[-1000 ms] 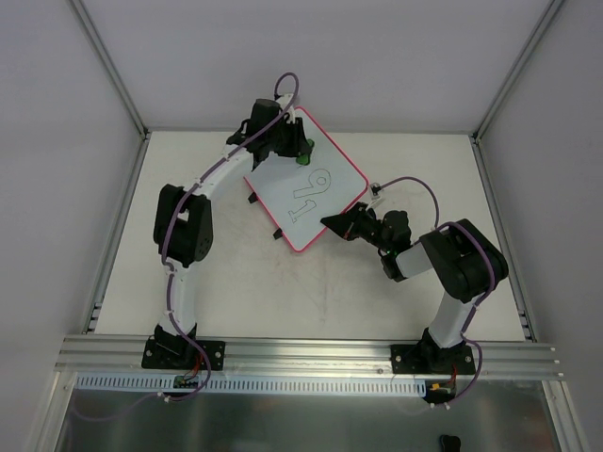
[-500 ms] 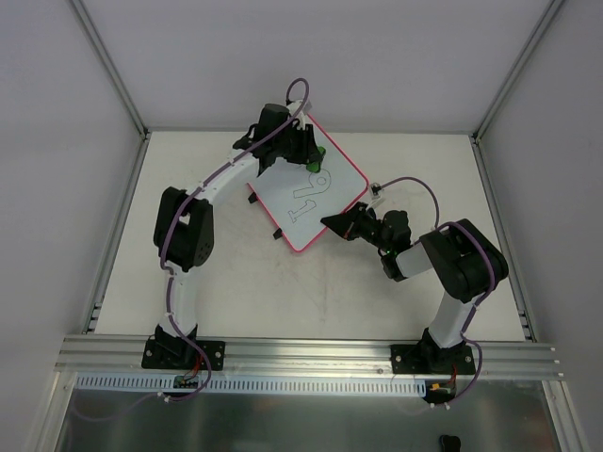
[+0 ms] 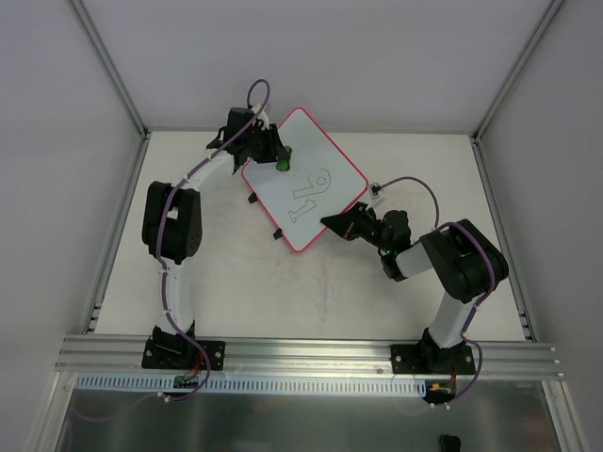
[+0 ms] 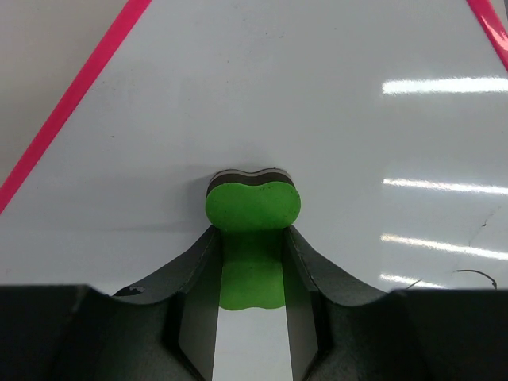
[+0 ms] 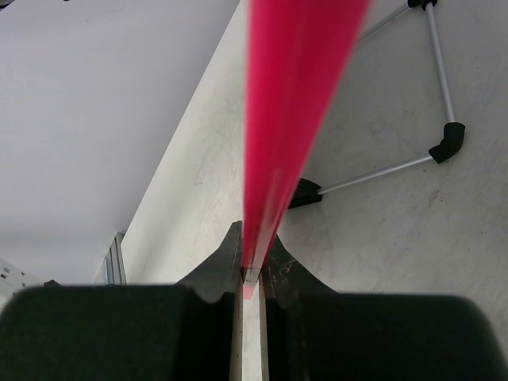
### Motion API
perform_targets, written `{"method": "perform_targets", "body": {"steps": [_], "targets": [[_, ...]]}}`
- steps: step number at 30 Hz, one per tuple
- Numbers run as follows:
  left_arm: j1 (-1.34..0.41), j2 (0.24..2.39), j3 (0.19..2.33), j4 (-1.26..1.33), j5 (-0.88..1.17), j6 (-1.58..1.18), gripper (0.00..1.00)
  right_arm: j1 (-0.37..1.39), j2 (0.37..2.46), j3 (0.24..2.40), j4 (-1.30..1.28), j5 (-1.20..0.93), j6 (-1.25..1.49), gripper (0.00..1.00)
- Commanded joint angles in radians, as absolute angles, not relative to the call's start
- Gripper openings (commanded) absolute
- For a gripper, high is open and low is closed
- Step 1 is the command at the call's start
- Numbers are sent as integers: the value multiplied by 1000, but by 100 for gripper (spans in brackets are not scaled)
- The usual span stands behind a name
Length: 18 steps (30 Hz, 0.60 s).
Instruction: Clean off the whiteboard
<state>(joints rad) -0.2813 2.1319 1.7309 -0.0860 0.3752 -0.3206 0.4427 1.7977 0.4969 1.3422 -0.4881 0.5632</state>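
Green eraser [image 4: 252,208] pinched by the left end effector [image 4: 252,240] touches the whiteboard [image 3: 312,141], its rim clamped by the right end effector [image 5: 252,274].

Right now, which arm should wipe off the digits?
Left. The left gripper holds the green eraser on the whiteboard beside the digits; the right gripper is clamped on the whiteboard's edge, likely steadying it.

place: robot lab cell | signs: plain white walls [image 3: 311,56]; aluminium frame rail [image 3: 311,350]; white work table [image 3: 283,292]
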Motion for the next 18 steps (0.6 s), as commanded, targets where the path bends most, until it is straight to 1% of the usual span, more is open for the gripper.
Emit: {"method": "perform_targets", "body": {"steps": [1,3,11,14,18], "targets": [[-301,2148,1657,-152,304,-284,0,488,1772,492,1529,-689,474,0],[-302,2138,1637,-132,343,-282,0,488,1770,492,1529,-690,474,0],[-423,2054,1560,-54,353,-262,0,488,1767,491,1529,-695,472,0],[-504,2030,1546,-52,304,-239,0,488,1772,492,1529,-696,471,0],[-563,2023,1537,-52,296,-247,0,488,1773,492,1531,-698,471,0]]}}
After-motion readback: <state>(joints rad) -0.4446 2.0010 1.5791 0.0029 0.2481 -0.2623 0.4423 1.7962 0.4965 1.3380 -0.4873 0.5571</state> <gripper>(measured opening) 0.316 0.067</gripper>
